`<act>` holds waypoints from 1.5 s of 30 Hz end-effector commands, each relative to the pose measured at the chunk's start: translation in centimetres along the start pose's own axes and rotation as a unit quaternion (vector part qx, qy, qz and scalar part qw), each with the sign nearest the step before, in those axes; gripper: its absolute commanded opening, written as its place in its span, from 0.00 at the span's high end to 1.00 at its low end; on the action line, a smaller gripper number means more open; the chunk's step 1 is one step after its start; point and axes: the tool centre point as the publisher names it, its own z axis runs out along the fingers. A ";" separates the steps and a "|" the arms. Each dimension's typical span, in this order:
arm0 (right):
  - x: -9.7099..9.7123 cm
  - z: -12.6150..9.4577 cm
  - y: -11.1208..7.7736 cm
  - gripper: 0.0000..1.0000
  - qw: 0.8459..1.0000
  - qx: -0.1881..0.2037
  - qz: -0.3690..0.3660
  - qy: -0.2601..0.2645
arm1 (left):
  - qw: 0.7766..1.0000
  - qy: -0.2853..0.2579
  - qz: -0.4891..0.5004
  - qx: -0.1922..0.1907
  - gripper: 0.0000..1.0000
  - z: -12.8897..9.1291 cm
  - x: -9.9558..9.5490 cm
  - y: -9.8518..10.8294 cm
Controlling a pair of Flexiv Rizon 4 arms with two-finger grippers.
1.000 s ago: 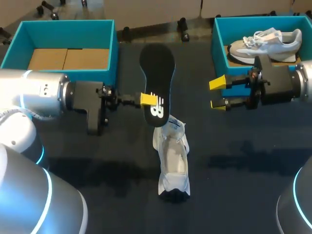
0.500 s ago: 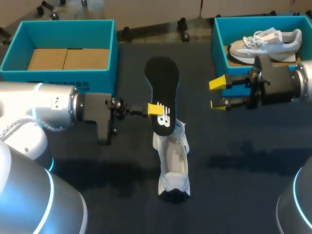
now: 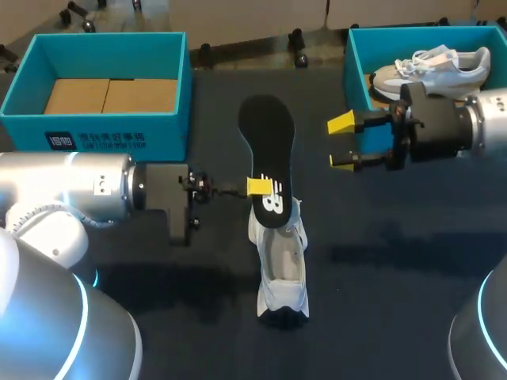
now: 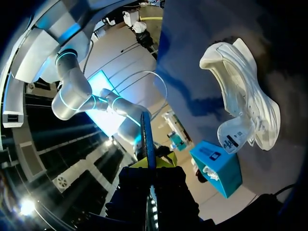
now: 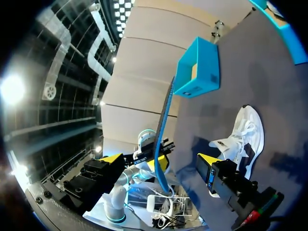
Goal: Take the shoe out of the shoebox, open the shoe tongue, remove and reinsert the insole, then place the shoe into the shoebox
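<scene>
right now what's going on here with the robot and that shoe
The left gripper is shut on the edge of the black insole, holding it over the white shoe that lies on the table between the two blue boxes. The insole's lower end is in the air well above the shoe, not inside it. The right gripper hangs open and empty beside the right box, which holds a second shoe.

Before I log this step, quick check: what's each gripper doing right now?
Left gripper: shut on the insole.
Right gripper: open, holding nothing.
</scene>
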 end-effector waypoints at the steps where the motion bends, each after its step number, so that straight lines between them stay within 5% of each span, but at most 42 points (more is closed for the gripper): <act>1: -0.3 1.6 1.5 0.00 1.000 0.014 0.012 -0.003 | 1.000 0.002 0.001 -0.007 1.00 0.5 0.1 -0.3; 17: 0.2 3.9 2.2 0.01 0.999 0.033 0.015 -0.010 | 1.000 0.016 0.003 -0.023 1.00 1.2 0.6 -0.3; 19: 0.2 4.2 2.1 0.15 0.999 0.036 0.018 -0.010 | 1.000 0.015 0.003 -0.024 1.00 1.3 0.6 -0.3; 24: 0.0 4.7 1.8 0.28 0.999 0.043 0.027 -0.012 | 1.000 0.015 0.003 -0.024 1.00 1.3 0.6 -0.3; 45: 0.0 6.7 1.3 0.59 0.997 0.062 0.040 -0.020 | 1.000 0.015 0.003 -0.024 1.00 1.3 0.6 -0.3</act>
